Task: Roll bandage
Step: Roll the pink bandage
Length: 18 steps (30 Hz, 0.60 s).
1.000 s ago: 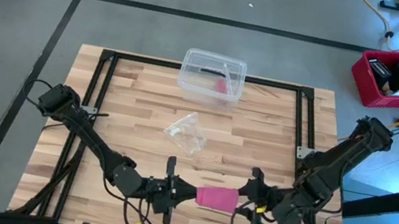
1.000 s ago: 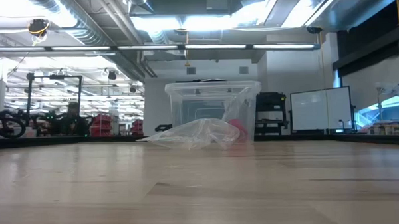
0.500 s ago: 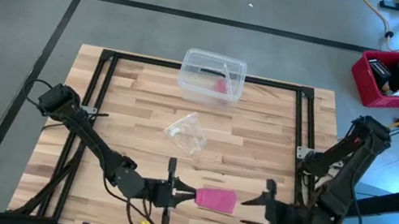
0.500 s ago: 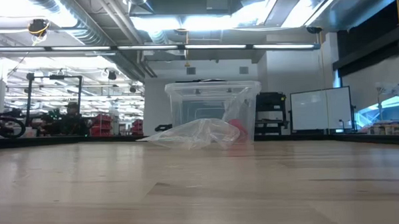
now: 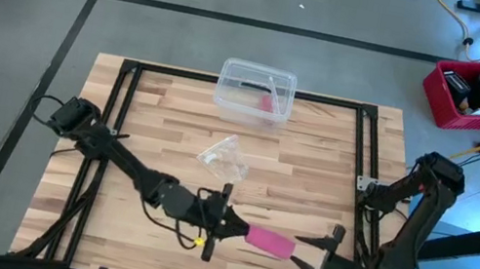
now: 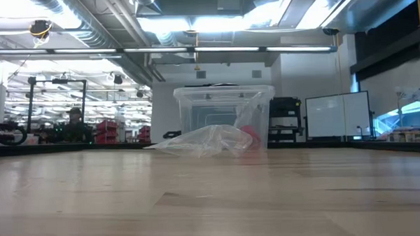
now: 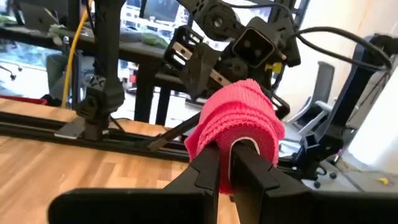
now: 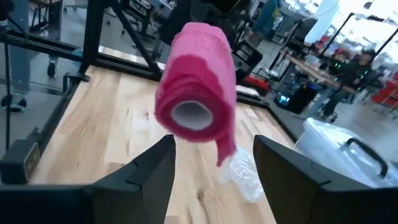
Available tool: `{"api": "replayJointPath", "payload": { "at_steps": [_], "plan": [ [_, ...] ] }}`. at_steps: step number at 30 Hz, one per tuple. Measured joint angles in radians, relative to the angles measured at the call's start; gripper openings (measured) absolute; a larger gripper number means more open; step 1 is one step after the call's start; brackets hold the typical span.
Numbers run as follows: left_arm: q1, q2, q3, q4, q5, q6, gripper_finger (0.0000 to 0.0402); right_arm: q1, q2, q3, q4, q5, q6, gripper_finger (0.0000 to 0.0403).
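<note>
Above one wooden table [image 5: 313, 167]: held up near the front edge, one rolled pink bandage [image 5: 268, 243]; pinching its end, left gripper [image 5: 226, 225] nearly closed; waiting just apart, right gripper [image 5: 322, 258] spread wide, holding nothing.

Both arms are dark, slim, jointed links wrapped in loose black cables. The left hand [image 5: 222, 223] carries a small yellow tag near its wrist. The right hand [image 5: 324, 265] has two black, broad, flat-faced fingers [image 8: 140, 174].
</note>
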Motion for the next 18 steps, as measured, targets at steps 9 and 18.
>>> {"api": "replayJointPath", "payload": {
  "at_steps": [9,18],
  "plan": [
    [-0.009,0.000,0.000,-0.008,0.008,0.008,0.0021,-0.012,-0.004,0.045,0.008,-0.006,-0.159,0.0189],
    [-0.015,0.000,0.000,-0.010,0.023,0.017,0.0021,-0.026,-0.005,0.069,0.010,-0.016,-0.258,0.0080]
  ]
}}
